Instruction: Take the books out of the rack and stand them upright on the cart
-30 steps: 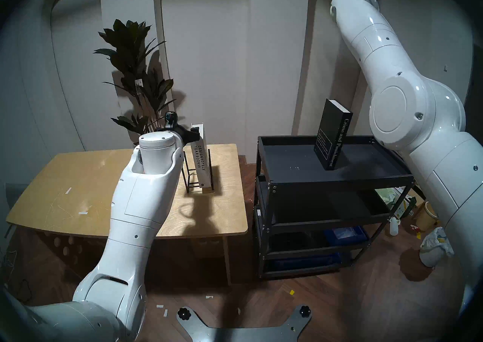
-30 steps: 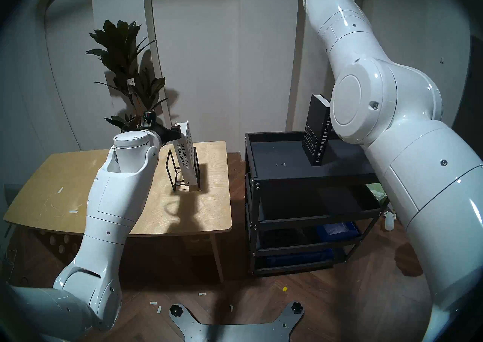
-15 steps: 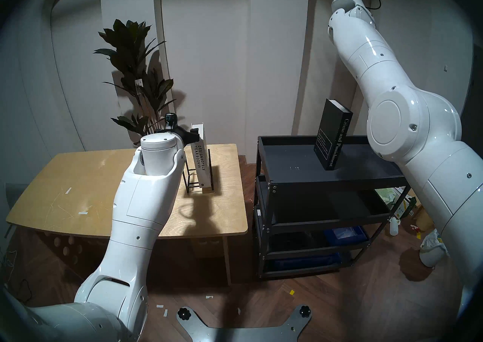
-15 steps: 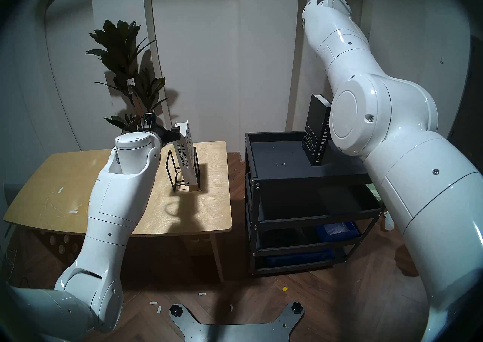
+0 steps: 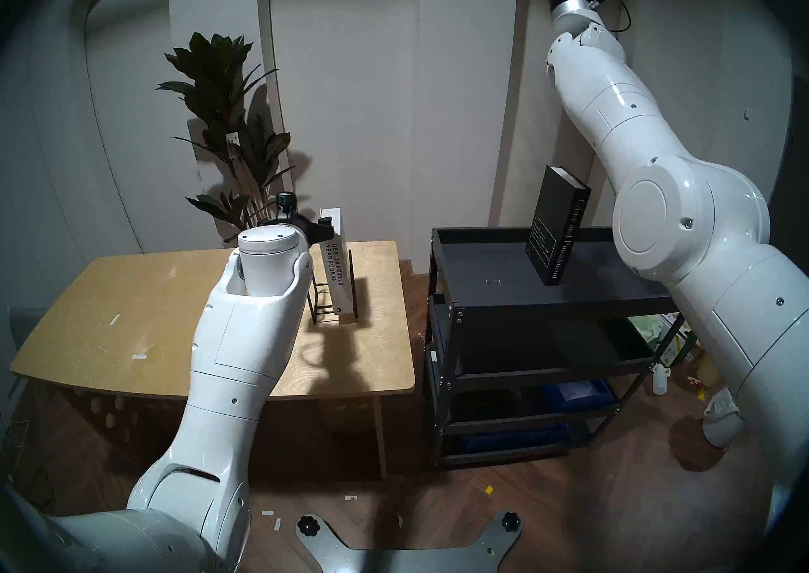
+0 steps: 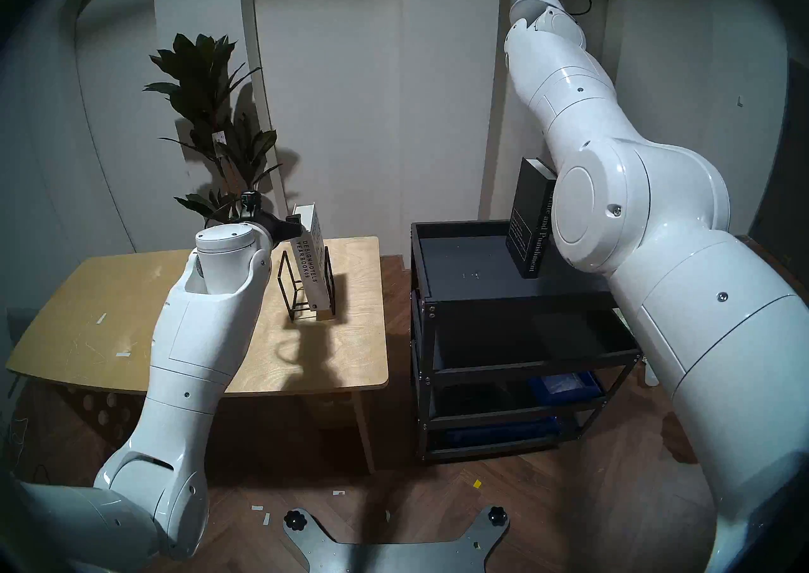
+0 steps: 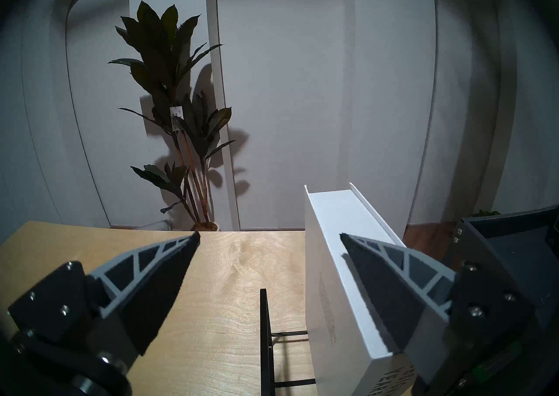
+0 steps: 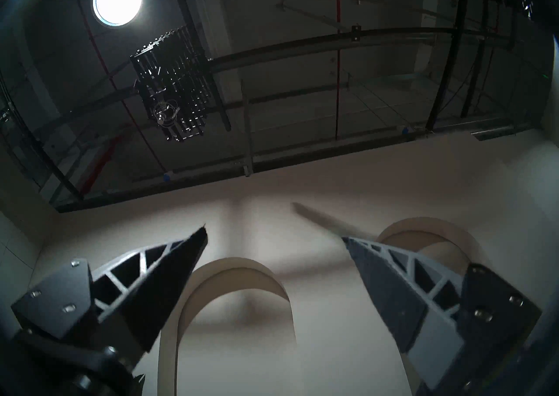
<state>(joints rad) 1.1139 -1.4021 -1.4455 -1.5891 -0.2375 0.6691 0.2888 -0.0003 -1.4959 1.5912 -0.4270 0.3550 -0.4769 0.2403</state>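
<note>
Two end effectors spread, empty: left (image 7: 269, 236) over scuffed wooden table (image 5: 131, 296), right (image 8: 275, 232) perhaps ceilingward.

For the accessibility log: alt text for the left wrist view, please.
The open left gripper reaches level over a wooden table; its right finger lies against a leaning white book in a black wire rack. A potted plant stands behind.

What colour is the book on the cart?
Black with white lettering, clearest in the head stereo left view.

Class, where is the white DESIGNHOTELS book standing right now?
In the head views the white book leans in the black wire rack on the wooden table, left of the cart, with the open left gripper at its top.
</note>
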